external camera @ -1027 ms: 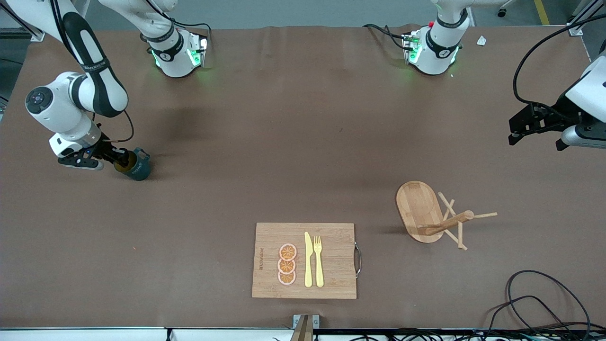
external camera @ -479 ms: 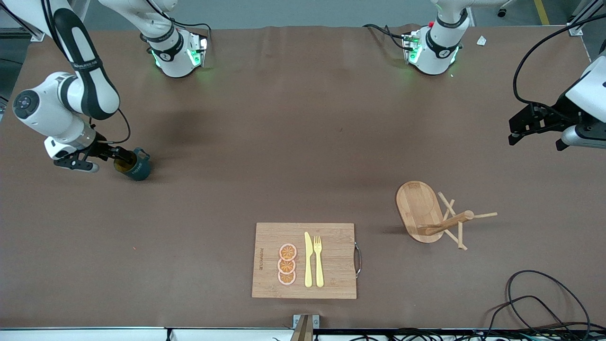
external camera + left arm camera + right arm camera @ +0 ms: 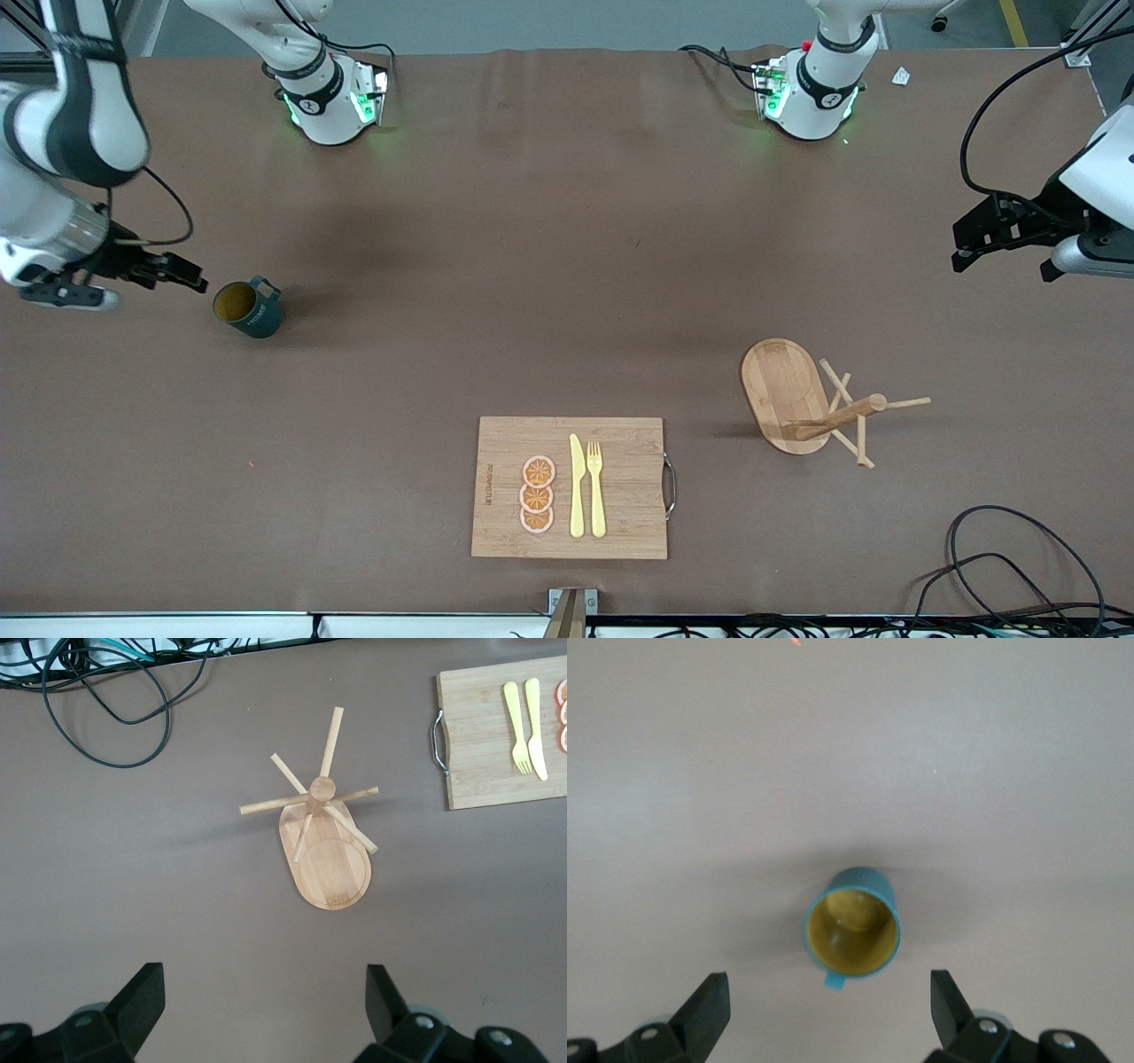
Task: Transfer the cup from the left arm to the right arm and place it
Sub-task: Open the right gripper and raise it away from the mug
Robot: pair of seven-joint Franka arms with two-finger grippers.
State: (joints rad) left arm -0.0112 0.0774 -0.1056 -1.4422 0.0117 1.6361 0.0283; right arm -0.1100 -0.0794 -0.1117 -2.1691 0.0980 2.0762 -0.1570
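1. Right end effector hung with its fingers spread and nothing between them, well above the cup at the right arm's end of the counter, close to that short edge.
2. Cup stood upright on the counter, its ochre mouth open toward the right wrist camera, handle pointing off the rim, and nothing touched it.
3. Left end effector waited over the counter's edge at the left arm's end, fingers spread wide too, looking down on the wooden mug tree, which stood upright on its base.
4. Cutting board with plastic knife, fork and orange slices sat by the counter's front edge, well apart from the cup.
5. Risk, as I judged it: the placement looked done, so the main danger was the right arm clipping the cup on any low sweep back across it, though both fingertips sat well clear of the rim; a nudge there would likely tip or skid a light mug.
6. Second worry: the cup rested near the counter's end, so a shove toward that edge could send it off.
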